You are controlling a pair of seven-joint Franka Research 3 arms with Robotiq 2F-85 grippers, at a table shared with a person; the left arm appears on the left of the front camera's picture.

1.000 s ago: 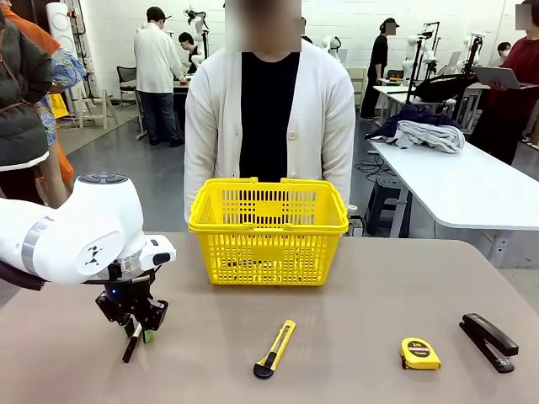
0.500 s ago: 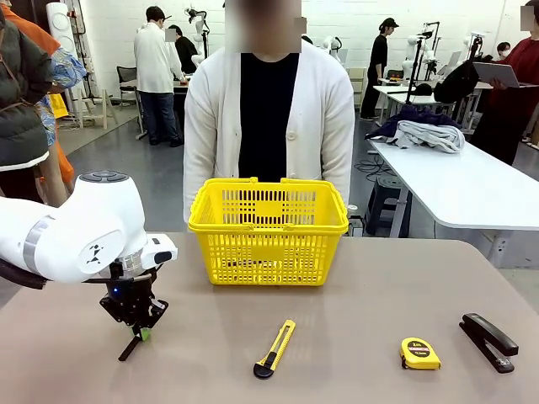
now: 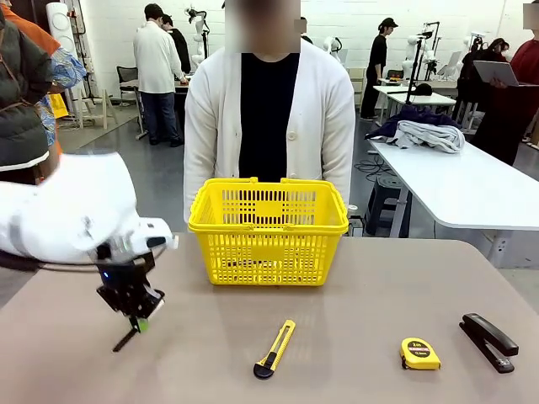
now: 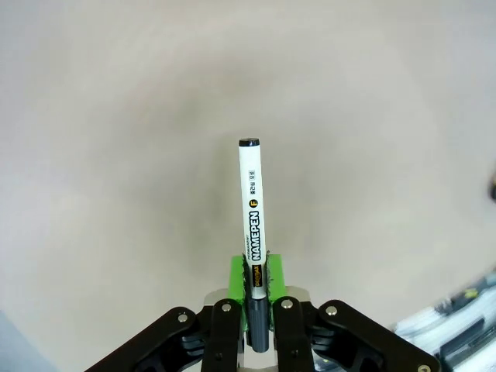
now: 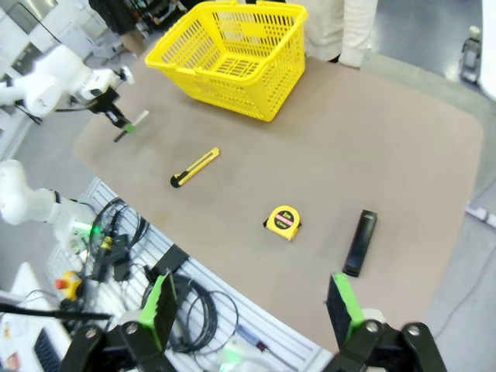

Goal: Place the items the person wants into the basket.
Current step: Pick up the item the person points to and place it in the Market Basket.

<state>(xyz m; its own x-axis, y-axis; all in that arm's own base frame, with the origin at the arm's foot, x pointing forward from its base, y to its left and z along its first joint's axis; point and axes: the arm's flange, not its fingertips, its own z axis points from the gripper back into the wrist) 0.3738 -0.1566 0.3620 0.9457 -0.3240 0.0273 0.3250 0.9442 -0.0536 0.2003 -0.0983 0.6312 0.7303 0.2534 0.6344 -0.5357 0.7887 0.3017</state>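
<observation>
Your left gripper point(image 4: 256, 275) clamps the white marker with black cap point(image 4: 249, 194); "NAMEPEN" reads from its wrist view, not the front. Your right gripper point(image 5: 249, 298) gapes empty.

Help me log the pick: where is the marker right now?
In the front view the marker is clamped in the left gripper over the table, left of the basket and the utility knife.

Table point(image 3: 379, 286) bare btw left hand point(image 3: 137, 322), gripping marker point(image 3: 126, 338), and basket point(image 3: 268, 227): open lane. Basket top open. Utility knife point(image 3: 274, 348) lies front-centre; tape measure point(image 3: 419, 353) & stapler point(image 3: 488, 331) to its right, well apart, w/ gaps btw. Person point(image 3: 269, 109) stands right behind basket, blocking far side. Table right of basket also bare.
</observation>
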